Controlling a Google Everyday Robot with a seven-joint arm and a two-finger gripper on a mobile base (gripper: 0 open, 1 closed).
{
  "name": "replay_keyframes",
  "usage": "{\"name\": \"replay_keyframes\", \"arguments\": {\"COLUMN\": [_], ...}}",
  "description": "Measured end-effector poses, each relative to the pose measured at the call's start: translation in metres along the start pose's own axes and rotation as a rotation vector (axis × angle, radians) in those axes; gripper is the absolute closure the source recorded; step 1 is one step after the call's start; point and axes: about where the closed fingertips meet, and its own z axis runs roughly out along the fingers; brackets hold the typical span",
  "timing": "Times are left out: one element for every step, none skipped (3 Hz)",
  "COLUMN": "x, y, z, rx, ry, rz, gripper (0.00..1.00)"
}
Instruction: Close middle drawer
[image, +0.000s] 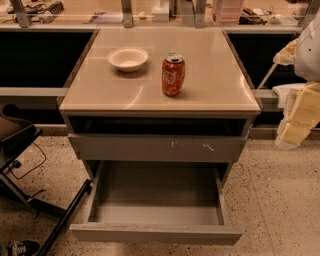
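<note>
Camera view: red can (173, 75) with white Coca-Cola script stands upright on the desk (220, 90), left of the gripper (294, 131) and farther back. A round white bowl (128, 58) sits left of the can, apart from it. The gripper is at the right frame edge, beside the desk's right side, with a pale yellow blocky shell; it is open. The middle drawer (155, 234) is pulled far out, low and left of the gripper, flat plain grey front. A scratched grey front (125, 148) sits above it. Speckled floor (280, 200).
</note>
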Motion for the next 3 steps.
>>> {"name": "replay_keyframes", "arguments": {"x": [0.0, -0.002, -0.026], "y": [0.0, 0.016, 0.061], "z": [0.0, 0.023, 0.066], "rx": [0.0, -0.024, -0.068], "ry": [0.0, -0.024, -0.142], "rz": [0.0, 0.004, 0.054], "gripper": [0.0, 0.0, 0.0]}}
